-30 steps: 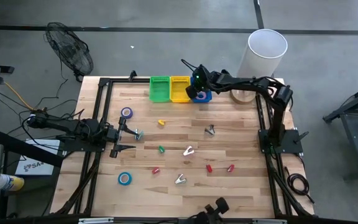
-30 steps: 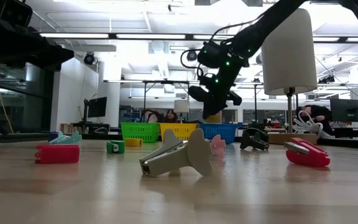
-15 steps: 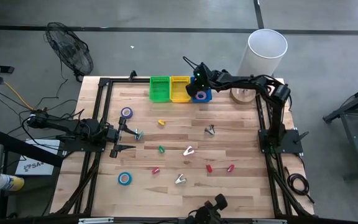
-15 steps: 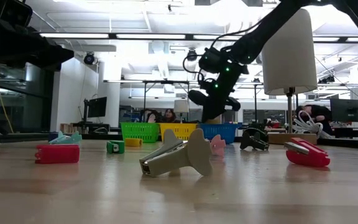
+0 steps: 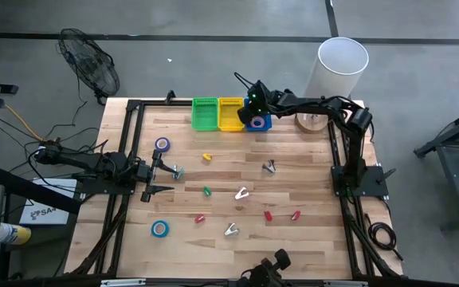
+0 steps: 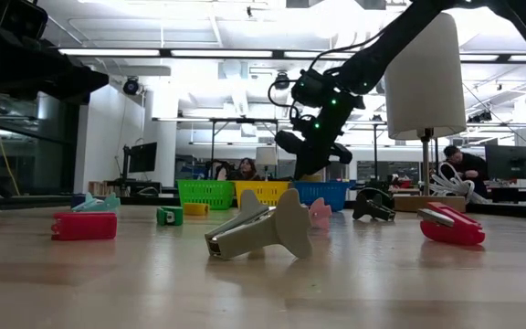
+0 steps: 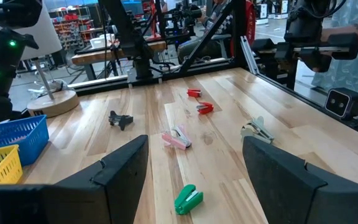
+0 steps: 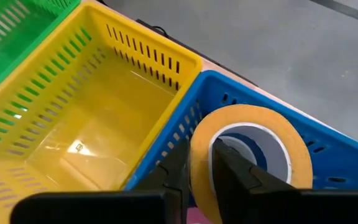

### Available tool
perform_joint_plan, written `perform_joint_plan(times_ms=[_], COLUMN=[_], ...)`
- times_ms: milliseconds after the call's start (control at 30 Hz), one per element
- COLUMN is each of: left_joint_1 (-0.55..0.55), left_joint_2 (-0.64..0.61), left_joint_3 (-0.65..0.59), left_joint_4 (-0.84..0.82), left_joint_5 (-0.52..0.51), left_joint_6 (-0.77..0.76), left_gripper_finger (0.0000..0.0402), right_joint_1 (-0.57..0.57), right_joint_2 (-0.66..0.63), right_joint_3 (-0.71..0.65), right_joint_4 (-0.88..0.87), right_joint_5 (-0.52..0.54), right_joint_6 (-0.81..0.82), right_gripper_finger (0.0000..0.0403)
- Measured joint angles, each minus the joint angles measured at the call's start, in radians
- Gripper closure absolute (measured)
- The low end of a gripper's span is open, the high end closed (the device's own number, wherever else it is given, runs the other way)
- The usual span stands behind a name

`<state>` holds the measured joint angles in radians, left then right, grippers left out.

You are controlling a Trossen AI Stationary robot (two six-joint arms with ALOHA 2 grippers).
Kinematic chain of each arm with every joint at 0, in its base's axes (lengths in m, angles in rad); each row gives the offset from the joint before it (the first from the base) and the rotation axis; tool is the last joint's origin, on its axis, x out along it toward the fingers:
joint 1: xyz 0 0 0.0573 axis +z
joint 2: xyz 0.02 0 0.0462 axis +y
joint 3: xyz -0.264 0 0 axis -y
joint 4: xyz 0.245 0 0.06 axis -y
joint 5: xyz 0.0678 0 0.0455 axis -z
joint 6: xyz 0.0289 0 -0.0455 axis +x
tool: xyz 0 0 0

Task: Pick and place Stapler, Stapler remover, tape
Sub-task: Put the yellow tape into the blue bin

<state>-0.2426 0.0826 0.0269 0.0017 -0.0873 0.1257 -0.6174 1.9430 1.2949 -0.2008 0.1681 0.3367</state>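
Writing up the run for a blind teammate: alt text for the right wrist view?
The right gripper holds a yellow tape roll upright by its rim, over a blue basket. An empty yellow basket sits beside it, then a green basket.

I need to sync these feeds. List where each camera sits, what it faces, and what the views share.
High: overhead, straight down on the table, both arms showing.
Low: table height, facing the room; right hand above the baskets.
Left wrist: over the table, between its open fingers.
Right wrist: fingers gripping the yellow tape roll over the blue basket.
Shared: the blue basket appears in all four.
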Motion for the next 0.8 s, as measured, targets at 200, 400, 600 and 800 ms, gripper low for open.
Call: perform_joint_plan(times_ms=[200, 400, 600, 800], left_joint_1=[0.000, 0.000, 0.000, 0.000], left_joint_2=[0.000, 0.000, 0.000, 0.000], left_joint_3=[0.000, 0.000, 0.000, 0.000], left_joint_4=[0.000, 0.000, 0.000, 0.000], left_joint_5=[0.000, 0.001, 0.001, 0.001], left_joint_6=[0.000, 0.000, 0.000, 0.000], left_gripper_finger=[0.0143, 0.0143, 0.0143, 0.0143], right_joint_1=[0.000, 0.001, 0.001, 0.001], right_joint_2=[0.001, 0.033, 0.050, 0.050], right_joint_3=[0.000, 0.000, 0.000, 0.000], right_joint_4=[0.001, 0.005, 0.020, 0.050], right_joint_5=[0.000, -0.019, -0.019, -0.019], right_joint_6=[0.001, 0.003, -0.002, -0.004], right_gripper_finger=[0.0356, 0.0358, 0.0348, 0.0332])
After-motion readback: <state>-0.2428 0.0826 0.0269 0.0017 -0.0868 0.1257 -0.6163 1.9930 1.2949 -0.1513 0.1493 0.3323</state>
